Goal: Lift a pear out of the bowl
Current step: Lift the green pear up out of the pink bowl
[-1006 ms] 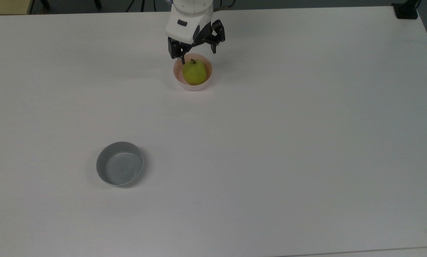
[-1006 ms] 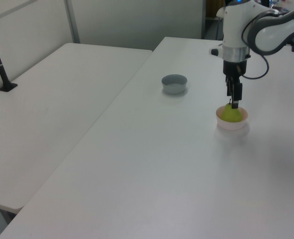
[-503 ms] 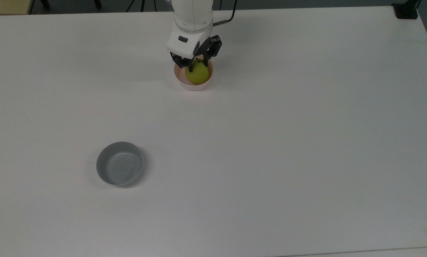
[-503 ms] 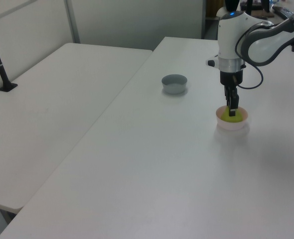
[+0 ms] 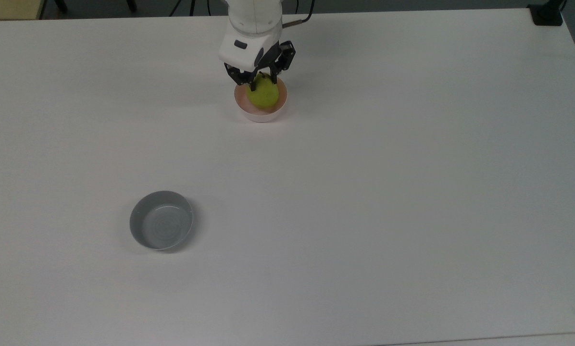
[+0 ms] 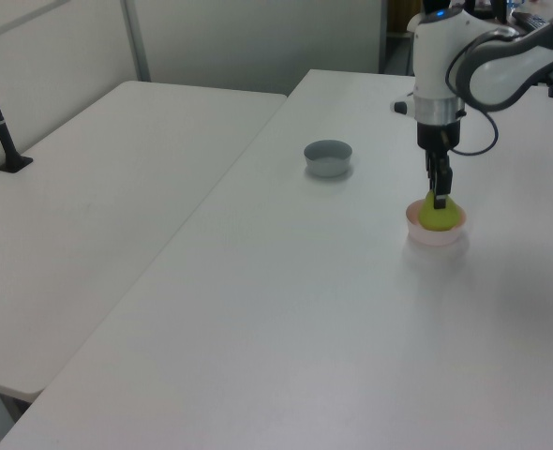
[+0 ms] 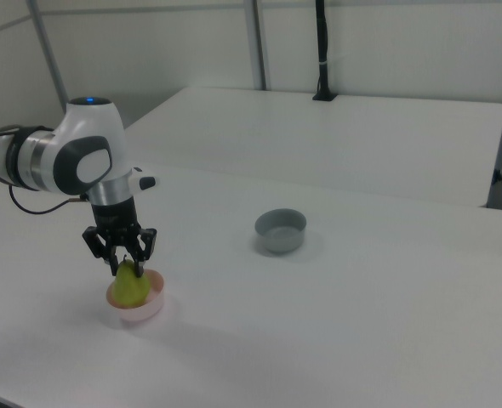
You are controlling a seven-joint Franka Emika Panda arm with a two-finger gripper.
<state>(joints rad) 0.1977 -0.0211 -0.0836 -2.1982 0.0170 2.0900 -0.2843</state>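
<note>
Lift step. Gripper (image 5: 261, 80) clenched on the neck of the pear (image 5: 262, 96), fingers pinching either side of its top. Pear hangs just inside the bowl (image 5: 260, 114), its base seemingly clear of the bowl floor in the right view, near the table's (image 5: 364, 192) far edge in the top view. Grey bowl (image 5: 161, 226) sits well apart, toward the near edge. Next, by my reading: straight vertical rise, grip kept firm, as the narrow neck could slip.

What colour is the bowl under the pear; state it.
Pale pink with a lighter whitish rim; the bowl shows best in the top view, beneath the yellow-green pear.
</note>
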